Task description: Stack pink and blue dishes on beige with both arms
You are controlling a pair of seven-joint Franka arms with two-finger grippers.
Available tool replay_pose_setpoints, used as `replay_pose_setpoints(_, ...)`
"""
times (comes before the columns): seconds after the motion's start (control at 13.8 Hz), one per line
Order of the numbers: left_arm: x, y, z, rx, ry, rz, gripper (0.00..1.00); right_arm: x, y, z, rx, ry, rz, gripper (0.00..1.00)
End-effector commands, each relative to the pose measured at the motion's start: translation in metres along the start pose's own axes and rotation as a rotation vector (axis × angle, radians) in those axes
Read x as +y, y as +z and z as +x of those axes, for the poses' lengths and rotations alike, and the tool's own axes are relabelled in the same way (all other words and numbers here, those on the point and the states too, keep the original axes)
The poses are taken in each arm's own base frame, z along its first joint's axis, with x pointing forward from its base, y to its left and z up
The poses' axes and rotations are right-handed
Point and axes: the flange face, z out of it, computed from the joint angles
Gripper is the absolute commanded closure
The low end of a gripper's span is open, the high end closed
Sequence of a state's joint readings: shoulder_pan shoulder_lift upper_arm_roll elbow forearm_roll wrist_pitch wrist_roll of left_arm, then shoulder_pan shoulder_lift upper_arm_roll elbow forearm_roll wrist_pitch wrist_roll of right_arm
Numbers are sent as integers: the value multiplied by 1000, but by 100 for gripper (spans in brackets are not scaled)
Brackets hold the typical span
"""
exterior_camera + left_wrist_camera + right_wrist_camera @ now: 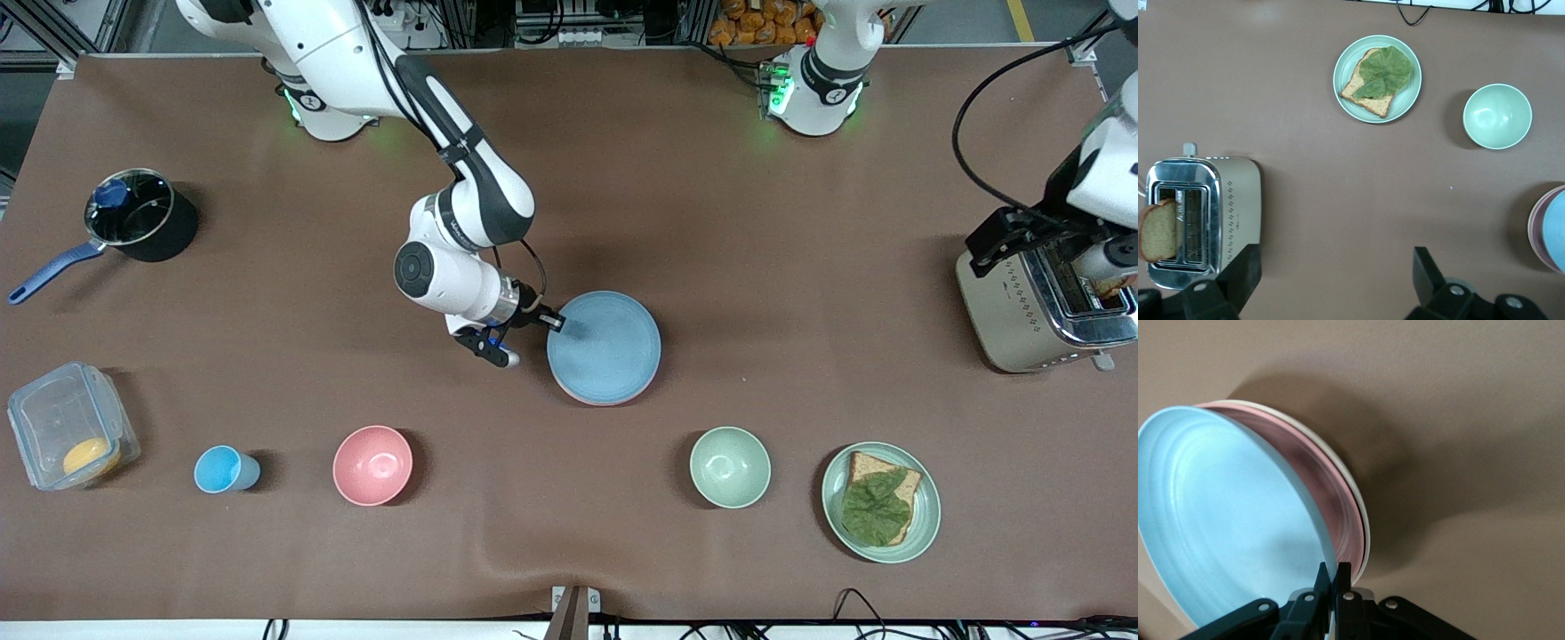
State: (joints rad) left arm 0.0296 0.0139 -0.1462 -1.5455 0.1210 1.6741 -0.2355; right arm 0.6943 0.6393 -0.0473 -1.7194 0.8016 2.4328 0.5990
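The light blue plate (609, 351) lies on top of the pale pink plate (1331, 497), which rests on the cream-beige plate (1363, 520), near the middle of the table. My right gripper (553, 320) is shut on the blue plate's rim at the side toward the right arm's end. In the right wrist view the right gripper (1333, 577) holds that rim slightly raised off the pink plate. My left gripper (1331, 273) hangs open and empty over bare table beside the toaster (1045, 311). The stack's edge (1538, 227) shows in the left wrist view.
A pink bowl (373, 465), a blue cup (222, 469), a green bowl (730, 467) and a green plate with bread and a leaf (880, 502) line the side nearest the front camera. A pot (138, 213) and a clear box (67, 427) stand toward the right arm's end.
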Motion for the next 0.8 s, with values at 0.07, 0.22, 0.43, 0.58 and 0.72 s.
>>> replay_pose_setpoints(0.07, -19, -1, -4, -36, 8, -60, 0, -8, 1, 3, 2, 21, 23, 0)
replay_pose_setpoints(0.22, -12, -1, -5, -40, 20, -65, 0, -10, -10, 5, 2, 17, 33, 0)
replay_pose_setpoints(0.43, 3, 2, -11, -77, 50, -63, 0, 15, -86, 46, -49, 62, 8, 0)
replay_pose_setpoints(0.58, 16, 3, -18, -104, 91, -60, 0, 59, -144, 89, -78, -15, -122, 0)
replay_pose_setpoints(0.72, 22, 7, -21, -132, 123, -58, 0, 105, -204, 129, -78, -133, -187, 0)
